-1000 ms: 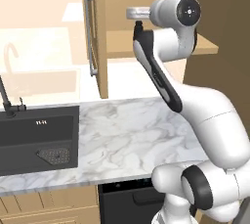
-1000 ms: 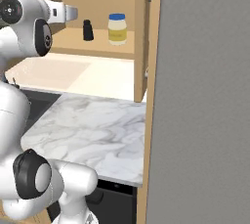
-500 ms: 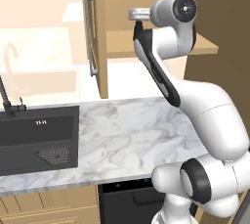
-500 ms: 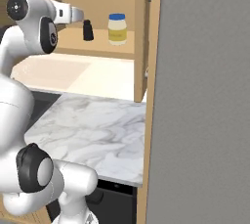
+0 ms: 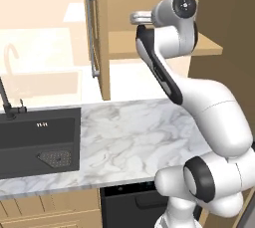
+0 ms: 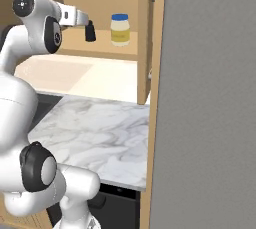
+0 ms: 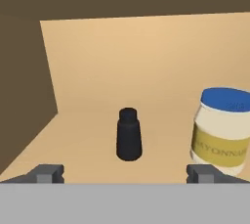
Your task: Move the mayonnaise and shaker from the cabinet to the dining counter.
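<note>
The pincer [image 7: 125, 173] gapes wide and empty, aimed at the shaker [image 7: 129, 134] at frame centre on the cabinet [image 6: 145, 33] shelf, the mayonnaise [image 7: 222, 130] at right. Advancing off-centre could topple the slim shaker or nudge the jar.

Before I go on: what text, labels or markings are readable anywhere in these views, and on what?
"MAYONNAISE", partly cut off by the frame edge, on the yellow label of the mayonnaise jar in the hand view.
Small white marks on the black sink front: too small to read.
The shaker: no text.
</note>
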